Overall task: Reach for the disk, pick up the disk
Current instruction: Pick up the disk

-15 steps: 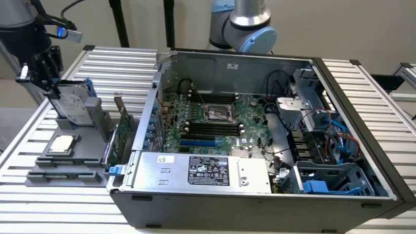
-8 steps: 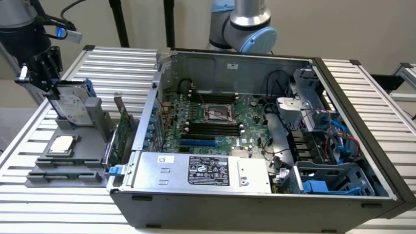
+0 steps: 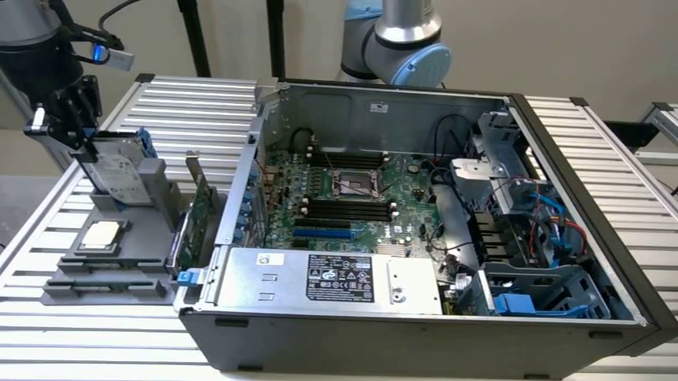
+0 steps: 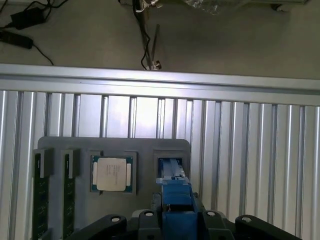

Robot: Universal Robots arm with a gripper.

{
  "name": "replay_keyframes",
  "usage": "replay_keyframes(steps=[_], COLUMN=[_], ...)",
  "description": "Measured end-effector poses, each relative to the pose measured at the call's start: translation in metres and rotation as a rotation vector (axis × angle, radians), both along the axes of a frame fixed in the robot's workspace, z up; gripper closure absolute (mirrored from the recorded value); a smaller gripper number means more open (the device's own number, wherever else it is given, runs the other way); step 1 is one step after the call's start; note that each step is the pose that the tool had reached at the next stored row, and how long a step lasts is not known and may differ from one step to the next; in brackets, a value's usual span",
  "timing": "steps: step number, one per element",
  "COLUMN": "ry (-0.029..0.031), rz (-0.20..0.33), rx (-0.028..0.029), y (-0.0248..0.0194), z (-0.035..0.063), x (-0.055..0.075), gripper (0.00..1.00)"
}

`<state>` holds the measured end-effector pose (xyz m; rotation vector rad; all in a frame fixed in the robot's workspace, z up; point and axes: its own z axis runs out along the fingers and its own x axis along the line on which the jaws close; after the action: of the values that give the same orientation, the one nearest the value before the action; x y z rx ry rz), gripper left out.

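Pick-up step: fingers (image 3: 76, 133) look part-closed on the disk (image 3: 114, 171), upper left of frame, its lower end seated in the grey holder (image 3: 136, 238) on the counter (image 3: 63, 333). As I judge it, freeing it calls for a straight pull along the slot with a firm grip.

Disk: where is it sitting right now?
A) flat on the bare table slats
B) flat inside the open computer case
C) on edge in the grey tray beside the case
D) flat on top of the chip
C: the disk stands on edge in the grey tray, at the exterior view's left of the computer case, with the gripper at its top.
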<state>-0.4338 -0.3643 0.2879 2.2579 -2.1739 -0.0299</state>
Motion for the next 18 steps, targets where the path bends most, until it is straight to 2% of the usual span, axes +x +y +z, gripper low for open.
replay_keyframes(steps=[3,8,18], ry=[-0.0002,-0.0001,0.0001], rz=[0.0,0.0,0.0], rx=[0.0,0.0001,0.0], y=[0.0,0.0001,-0.0009], z=[0.0023,0.0143,0.0582], x=[0.0,0.0,0.003], gripper=[0.67,0.67,0.67])
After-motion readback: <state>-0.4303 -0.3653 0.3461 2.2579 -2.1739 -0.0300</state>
